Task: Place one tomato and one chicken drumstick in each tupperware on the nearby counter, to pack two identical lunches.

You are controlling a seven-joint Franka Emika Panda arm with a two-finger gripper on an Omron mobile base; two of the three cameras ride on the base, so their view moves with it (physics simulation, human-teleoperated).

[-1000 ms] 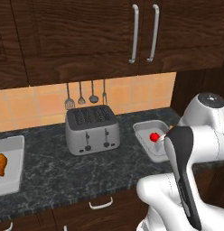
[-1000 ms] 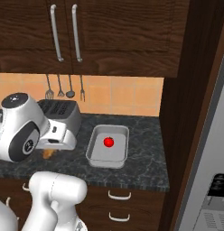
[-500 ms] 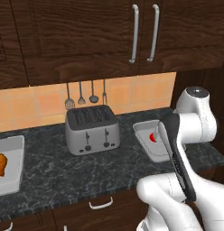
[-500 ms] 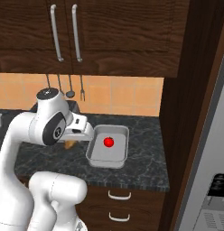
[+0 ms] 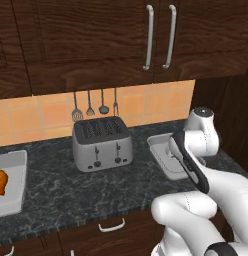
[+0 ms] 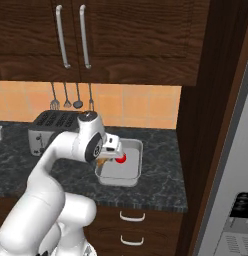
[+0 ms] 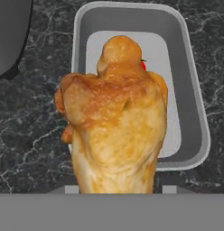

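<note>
Here, in the hand view, a golden-brown roasted chicken drumstick (image 7: 114,122) sits in the centre and lower half of the frame, rising from the bottom edge where the end effector (image 7: 116,188) pinches it. The finger tips show on either side of the meat.

Behind the drumstick, in the upper half of that frame, lies a shallow light-grey rectangular tupperware tray with rounded corners (image 7: 190,94). A small red tomato (image 7: 143,64) peeks out just right of the drumstick's top, inside the tray.

In the right base view this tray (image 6: 134,165) sits at centre frame on the black marbled stone tabletop (image 6: 161,187). The tomato (image 6: 121,158) shows near the tray's middle, just beside the end effector (image 6: 107,159). A bit of orange-brown drumstick (image 6: 101,161) shows under the hand, over the tray's left rim.

In the left base view the white arm covers most of the same tray (image 5: 163,155) at right of centre.

A silver four-slot toaster (image 5: 101,142) stands left of centre on the tabletop (image 5: 71,190). At the far left edge is a second light-grey tray (image 5: 13,192), holding another brown drumstick (image 5: 0,181).

Four dark utensils (image 5: 95,106) hang on the orange tiled wall above the toaster. Dark wooden cupboards with silver handles (image 5: 158,37) fill the upper frame.
</note>
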